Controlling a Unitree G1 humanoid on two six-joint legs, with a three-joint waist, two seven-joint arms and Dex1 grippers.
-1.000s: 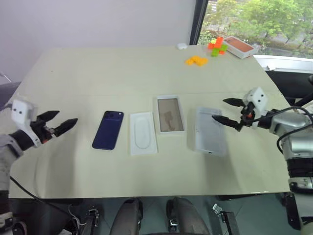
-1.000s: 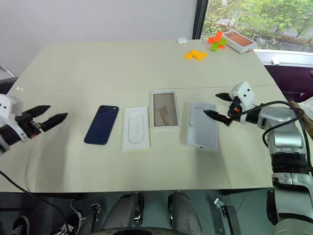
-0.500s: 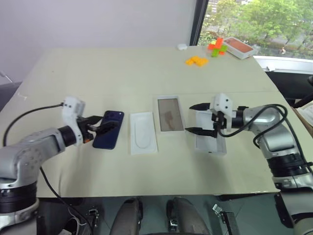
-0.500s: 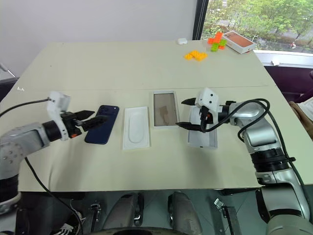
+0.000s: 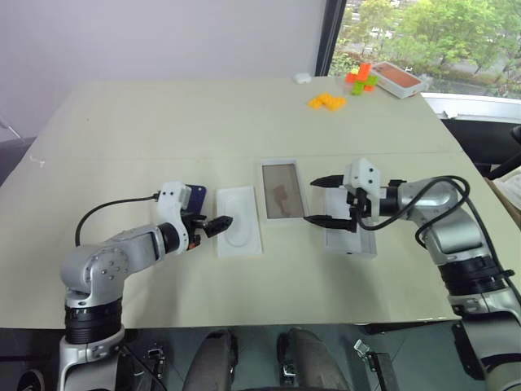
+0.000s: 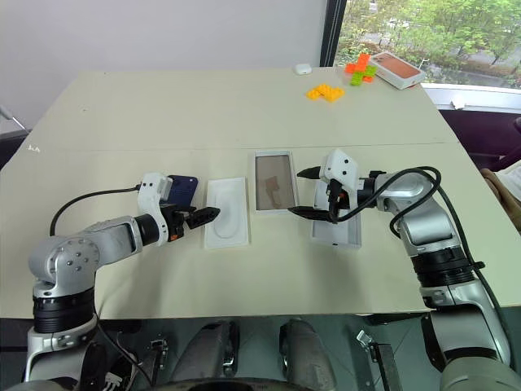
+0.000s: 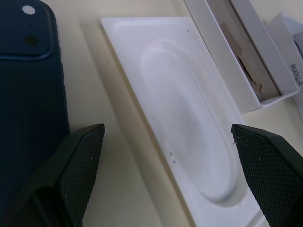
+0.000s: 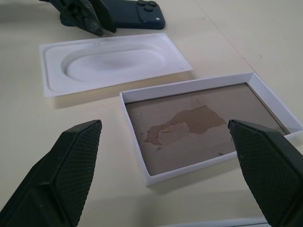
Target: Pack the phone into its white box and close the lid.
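navy phone lies flat on the table left of the insert, long axis running away from you, just left of your wide-open, empty left gripper, so left's nearer; right gripper gapes empty by the box.

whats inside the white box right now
The white box holds nothing: only its brownish floor with a lighter torn patch shows. The phone lies apart on the table; no part of the floor is covered.
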